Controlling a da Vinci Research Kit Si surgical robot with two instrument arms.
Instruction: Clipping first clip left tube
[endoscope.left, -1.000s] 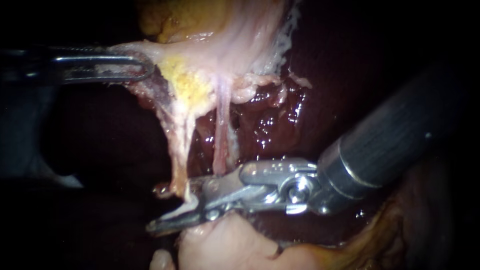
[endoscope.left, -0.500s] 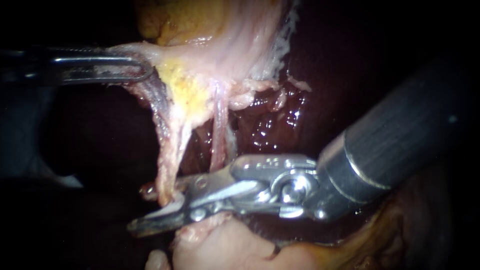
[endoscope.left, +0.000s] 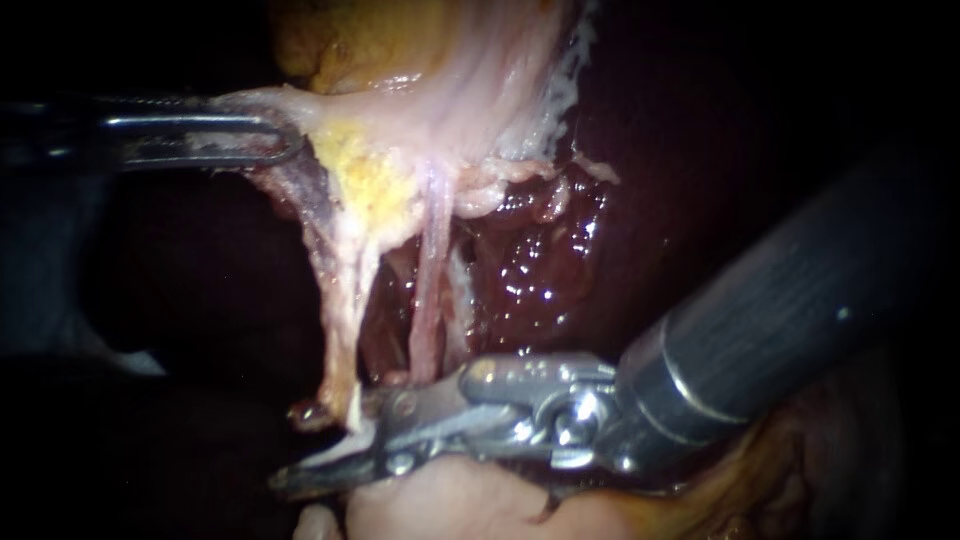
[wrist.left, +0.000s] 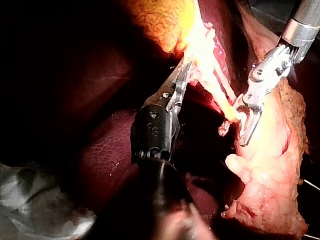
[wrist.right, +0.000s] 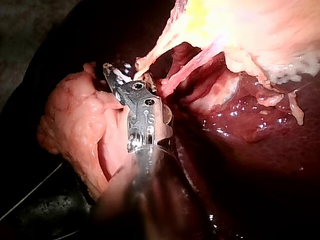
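- Between the jaws of the right instrument (endoscope.left: 325, 448), the left tube (endoscope.left: 340, 300) is coming down from the stretched tissue above. Its lower end is meeting the mouth well behind the upper jaw's tip.
- Those jaws are standing well open, with a wide gap between their tips. The tube is leaning on the upper jaw and is not being pinched from both sides, as far as I can see.
- Something whitish is lying in the gap, and I cannot tell whether it is a clip or the tube's frayed end.
- In the right wrist view, the tube's pale end (wrist.right: 142, 65) is running in between the open jaws of the same instrument (wrist.right: 120, 75), well back from their tips.
- Beside the left tube, toward this instrument's hinge, the right tube (endoscope.left: 428, 290) is hanging outside the jaws and passing behind the upper jaw's body.
- Well away from it, the left instrument (endoscope.left: 280, 135) is gripping a pale fold (endoscope.left: 300, 100) by the gallbladder (endoscope.left: 340, 40). Its jaws are clamped on the fold, and both tubes are being held taut.
- Under the right instrument a pale fatty lump (endoscope.left: 440, 500) is lying, and behind the tubes the liver (endoscope.left: 530, 270) is glistening.
- Judging from this, the step in hand is seating the jaws around the left tube, and no clip is showing on it yet.
- The next move calls for easing forward until the tube is crossing both jaws fully. The right tube must be left out before the jaws are squeezed closed.
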